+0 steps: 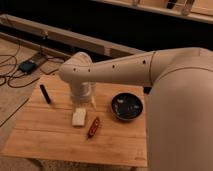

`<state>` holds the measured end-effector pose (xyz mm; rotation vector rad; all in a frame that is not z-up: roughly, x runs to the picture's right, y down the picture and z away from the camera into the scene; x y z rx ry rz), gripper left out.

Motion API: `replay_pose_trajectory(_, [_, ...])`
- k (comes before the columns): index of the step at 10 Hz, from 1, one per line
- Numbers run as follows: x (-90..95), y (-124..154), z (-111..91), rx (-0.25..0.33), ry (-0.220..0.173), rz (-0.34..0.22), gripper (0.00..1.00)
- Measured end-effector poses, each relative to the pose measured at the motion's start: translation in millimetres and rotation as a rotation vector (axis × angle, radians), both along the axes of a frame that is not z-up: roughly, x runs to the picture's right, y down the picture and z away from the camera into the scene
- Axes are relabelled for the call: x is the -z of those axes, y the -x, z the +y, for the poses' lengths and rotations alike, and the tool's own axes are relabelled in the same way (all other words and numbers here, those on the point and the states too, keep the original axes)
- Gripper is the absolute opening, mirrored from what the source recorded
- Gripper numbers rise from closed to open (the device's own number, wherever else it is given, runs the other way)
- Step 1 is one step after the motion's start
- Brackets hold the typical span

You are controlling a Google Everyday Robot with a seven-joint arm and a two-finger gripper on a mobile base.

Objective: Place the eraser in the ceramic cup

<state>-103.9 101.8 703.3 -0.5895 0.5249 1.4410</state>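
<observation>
The eraser [45, 93] is a slim black stick lying on the left part of the wooden table [50, 137]. My arm reaches in from the right, and its pale end link points down over the middle back of the table. The gripper [84, 99] hangs there, well to the right of the eraser and apart from it. I cannot pick out the ceramic cup; it seems hidden behind the arm's end.
A white rectangular block [79, 118] lies just in front of the gripper. A reddish-brown oblong thing [93, 127] lies to its right. A wide dark bowl [126, 106] stands on the right side of the table. Cables and a small box [27, 66] lie on the floor at left.
</observation>
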Motion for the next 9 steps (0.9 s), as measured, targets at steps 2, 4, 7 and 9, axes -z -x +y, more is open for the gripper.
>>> replay_pose_trajectory(2, [0.0, 0, 0, 0.0, 0.0, 0.0, 0.65])
replay_pose_trajectory(4, [0.0, 0, 0, 0.0, 0.0, 0.0, 0.65])
replay_pose_trajectory(7, [-0.8, -1, 0, 0.001, 0.003, 0.006, 0.65])
replay_pose_trajectory(9, [-12.5, 4, -10, -0.003, 0.024, 0.031, 0.65])
